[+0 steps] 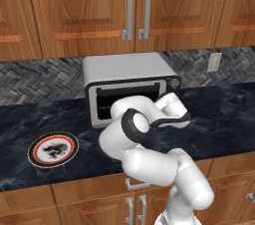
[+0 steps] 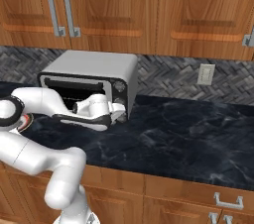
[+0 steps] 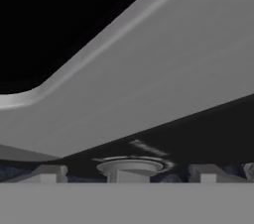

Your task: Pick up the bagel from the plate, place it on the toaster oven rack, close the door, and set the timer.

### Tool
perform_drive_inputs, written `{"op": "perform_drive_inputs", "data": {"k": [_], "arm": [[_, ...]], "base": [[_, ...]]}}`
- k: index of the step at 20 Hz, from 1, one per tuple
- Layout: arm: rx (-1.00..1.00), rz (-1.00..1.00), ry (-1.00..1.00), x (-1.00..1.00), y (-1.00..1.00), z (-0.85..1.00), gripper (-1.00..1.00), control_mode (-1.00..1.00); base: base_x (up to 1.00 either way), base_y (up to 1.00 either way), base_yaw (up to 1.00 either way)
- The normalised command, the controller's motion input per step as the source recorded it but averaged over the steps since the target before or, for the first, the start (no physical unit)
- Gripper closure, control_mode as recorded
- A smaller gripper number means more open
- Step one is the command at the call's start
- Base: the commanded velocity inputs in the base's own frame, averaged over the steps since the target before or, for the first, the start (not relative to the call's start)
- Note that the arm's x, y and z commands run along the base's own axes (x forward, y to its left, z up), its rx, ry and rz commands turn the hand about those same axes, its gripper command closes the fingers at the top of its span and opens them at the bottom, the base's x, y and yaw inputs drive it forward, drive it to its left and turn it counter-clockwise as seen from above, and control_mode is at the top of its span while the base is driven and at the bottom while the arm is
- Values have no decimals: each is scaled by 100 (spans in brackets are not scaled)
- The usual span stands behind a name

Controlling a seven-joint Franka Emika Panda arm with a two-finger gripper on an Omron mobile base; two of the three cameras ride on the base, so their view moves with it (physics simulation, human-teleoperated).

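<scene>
Dark marble counter (image 1: 219,114) under wooden cabinets (image 1: 74,10), herringbone backsplash (image 2: 168,77); pincer (image 2: 119,111) sits by the toaster oven (image 1: 129,72), can't tell its spread.

The toaster oven (image 1: 130,83) stands on the table (image 1: 219,114) against the back wall, under the wall cabinets (image 1: 134,7). The plate (image 1: 53,149) lies on the table to the oven's left and nearer the front edge, well apart from it. An outlet (image 1: 214,61) sits on the wall to the oven's right. The arm (image 1: 149,134) reaches in front of the oven, its wrist just before the oven's right lower corner. The toaster oven rack (image 1: 107,105) spans the cavity behind the arm. In the hand view the door (image 3: 163,69) seems to hang just over the claw (image 3: 130,174), though that view is too close to be sure.
</scene>
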Motion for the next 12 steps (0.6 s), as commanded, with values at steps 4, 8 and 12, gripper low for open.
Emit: {"op": "perform_drive_inputs", "data": {"k": [4,8,12], "arm": [[0,0,0,35,-13,-13,100,-100],[0,0,0,41,-15,-10,100,-100],[0,0,0,37,-33,0,100,-100]], "base": [[0,0,0],[0,0,0],[0,0,0]]}}
